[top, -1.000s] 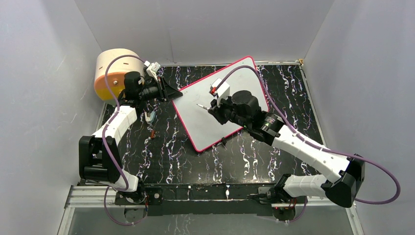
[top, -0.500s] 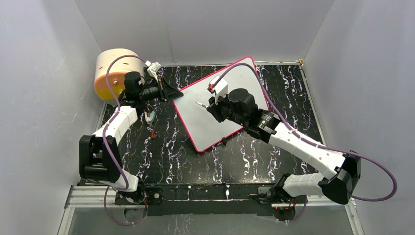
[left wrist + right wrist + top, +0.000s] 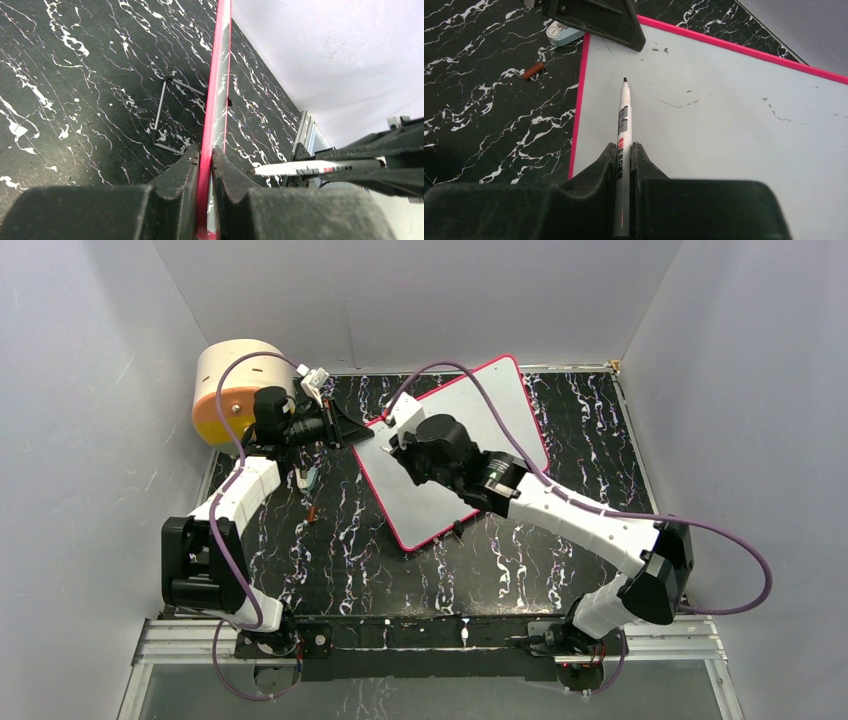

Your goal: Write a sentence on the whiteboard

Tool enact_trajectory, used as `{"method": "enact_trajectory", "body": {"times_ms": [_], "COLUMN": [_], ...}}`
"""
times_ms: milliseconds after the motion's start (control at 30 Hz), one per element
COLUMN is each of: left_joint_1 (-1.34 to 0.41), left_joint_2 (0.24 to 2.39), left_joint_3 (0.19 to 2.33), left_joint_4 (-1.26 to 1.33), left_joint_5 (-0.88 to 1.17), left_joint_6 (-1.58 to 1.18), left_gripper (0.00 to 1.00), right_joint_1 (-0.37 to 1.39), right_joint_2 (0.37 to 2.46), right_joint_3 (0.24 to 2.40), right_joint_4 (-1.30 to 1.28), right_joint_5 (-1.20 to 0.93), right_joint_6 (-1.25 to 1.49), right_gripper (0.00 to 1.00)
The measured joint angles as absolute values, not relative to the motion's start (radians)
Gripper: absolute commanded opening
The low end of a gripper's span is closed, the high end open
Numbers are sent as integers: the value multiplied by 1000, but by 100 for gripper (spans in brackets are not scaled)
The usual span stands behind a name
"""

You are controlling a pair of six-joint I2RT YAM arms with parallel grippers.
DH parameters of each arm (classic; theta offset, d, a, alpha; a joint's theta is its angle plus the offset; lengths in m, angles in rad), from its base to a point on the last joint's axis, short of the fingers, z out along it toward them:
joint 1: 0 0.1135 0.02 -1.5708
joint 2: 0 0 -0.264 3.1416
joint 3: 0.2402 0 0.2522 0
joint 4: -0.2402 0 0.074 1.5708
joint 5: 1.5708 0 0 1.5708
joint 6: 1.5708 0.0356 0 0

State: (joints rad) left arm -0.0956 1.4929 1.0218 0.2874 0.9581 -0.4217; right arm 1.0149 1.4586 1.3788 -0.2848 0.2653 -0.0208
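Right now your right gripper (image 3: 623, 152) has its black jaws closed tight on the barrel of a slim white marker (image 3: 623, 112). The marker's dark brownish tip points out over the whiteboard (image 3: 724, 120); you cannot tell whether the tip touches the surface. Your left gripper (image 3: 206, 155) pinches the board's thin pink frame (image 3: 220, 60) between two matte black fingers, at the corner nearest the marker tip. The board is a smooth, flat white rectangle with rounded corners, tilted up over the black table (image 3: 330, 550), which is veined white like marble. It carries a few short dark strokes (image 3: 679, 104) and specks. A thin bent wire (image 3: 160, 107) rests on the table just beside the frame. Near that edge lie a small reddish-brown cylinder (image 3: 533, 71) and a pale blue rounded object (image 3: 563, 34). A round tan-and-orange drum (image 3: 232, 390) stands at the far left corner.
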Motion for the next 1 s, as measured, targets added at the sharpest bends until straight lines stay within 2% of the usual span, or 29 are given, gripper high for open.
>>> {"method": "enact_trajectory", "body": {"times_ms": [467,1000], "left_joint_1": [-103,-111], "left_joint_2": [1471,1462], "left_joint_3": [1022,1022], "left_joint_4": [268,247], "left_joint_5": [930,916], "left_joint_6": [-417,-408], "left_gripper": [0,0], "right_joint_1": [1100,1121], "right_joint_2": [1561,1597], "right_joint_3": [1517,1542], "right_joint_4": [-421,-414], "right_joint_5": [420,440], "right_joint_6": [0,20], "right_gripper": [0,0]}}
